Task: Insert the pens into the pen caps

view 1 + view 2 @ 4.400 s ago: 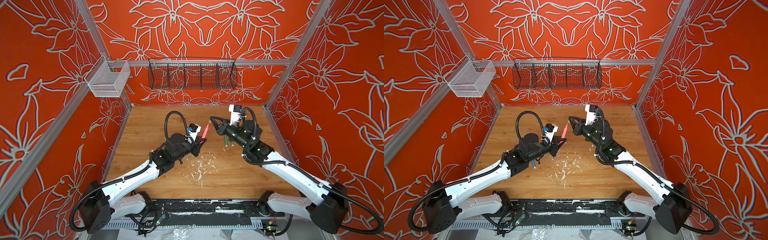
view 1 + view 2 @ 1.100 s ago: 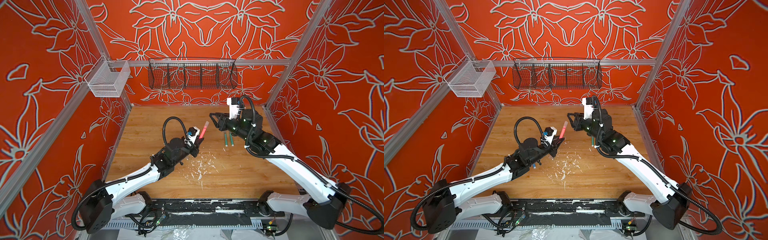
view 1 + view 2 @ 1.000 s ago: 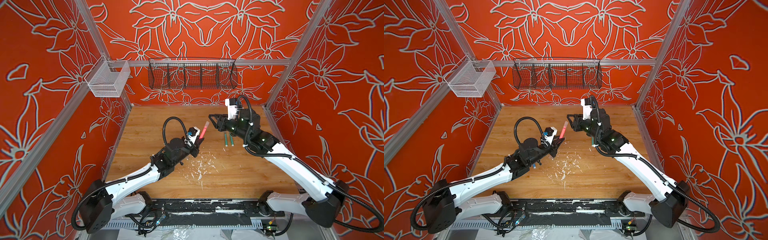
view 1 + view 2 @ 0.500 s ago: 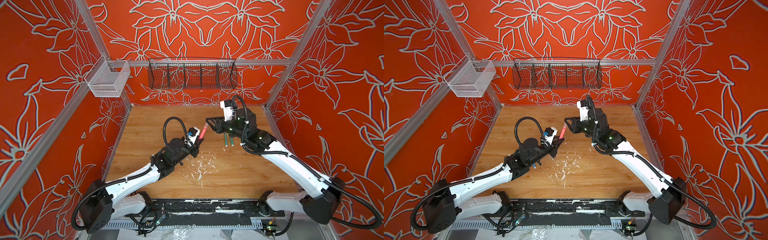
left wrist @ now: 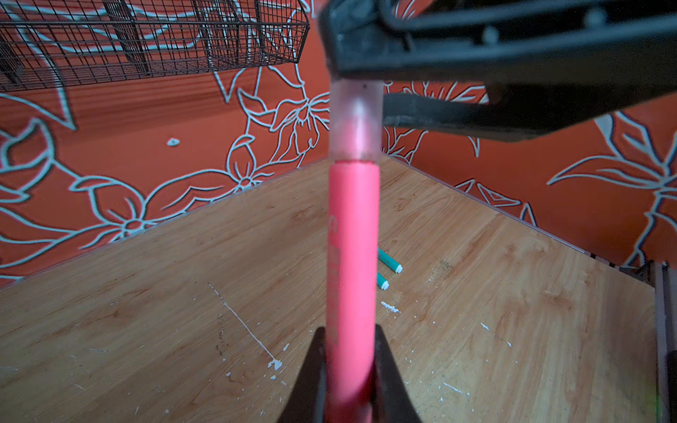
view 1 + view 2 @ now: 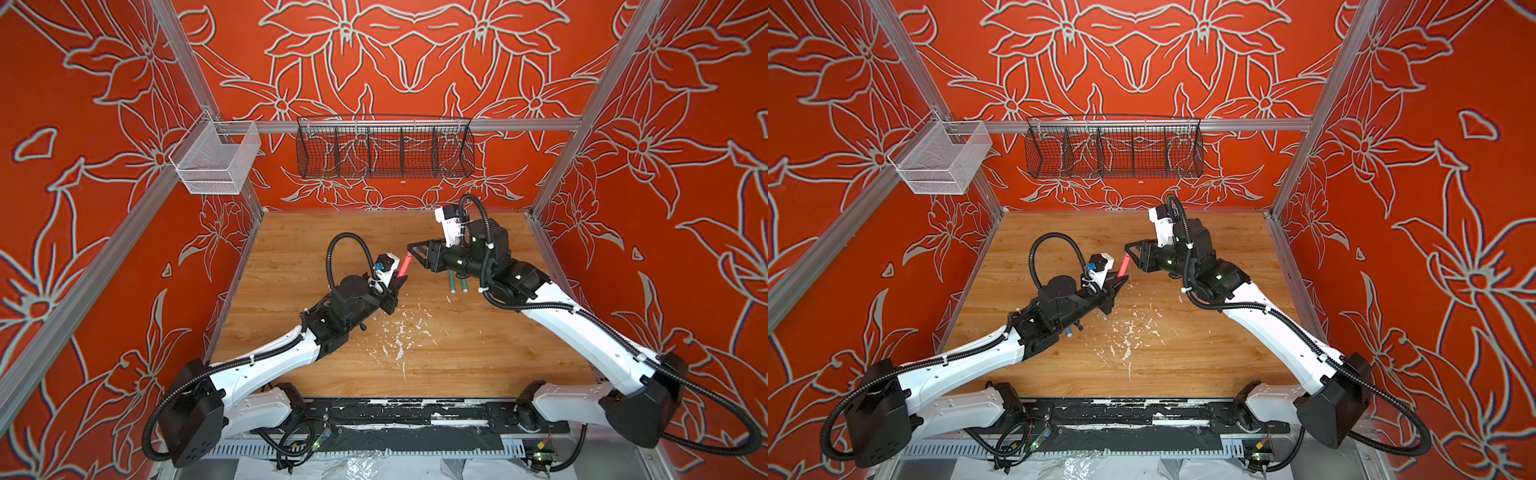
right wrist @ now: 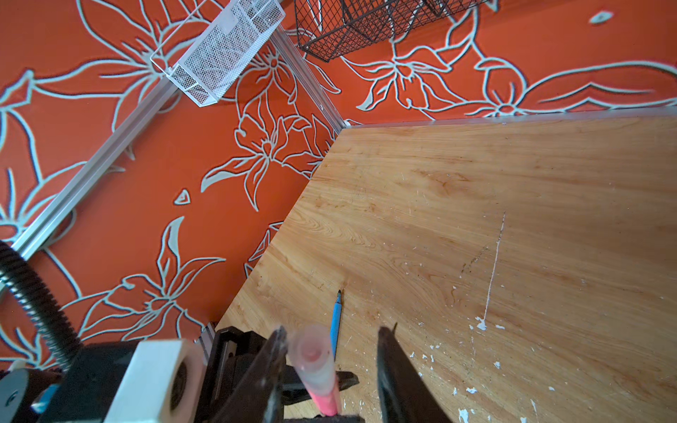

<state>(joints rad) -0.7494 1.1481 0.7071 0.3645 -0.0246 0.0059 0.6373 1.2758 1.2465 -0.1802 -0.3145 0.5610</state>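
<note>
My left gripper (image 6: 398, 283) (image 6: 1119, 284) (image 5: 348, 338) is shut on the lower part of the red-pink pen (image 6: 403, 265) (image 6: 1123, 266) (image 5: 353, 256). The pen slants up toward my right gripper (image 6: 412, 250) (image 6: 1129, 249) (image 7: 331, 329). A translucent pen cap (image 5: 354, 121) (image 7: 311, 353) sits over the pen's upper end. My right gripper stands open around that cap, one finger against it and the other clear of it. Two green pens (image 6: 456, 285) (image 5: 389, 263) lie on the wood under the right arm. A blue pen (image 7: 336, 322) (image 6: 1068, 331) lies by the left arm.
A black wire basket (image 6: 384, 147) hangs on the back wall and a white mesh basket (image 6: 216, 160) on the left wall. White paint flecks (image 6: 399, 332) dot the middle of the wooden table (image 6: 478, 357). Orange walls close in three sides.
My right gripper has opened wider at the upper end of the red-pink pen. The left gripper has kept the pen in the same place.
</note>
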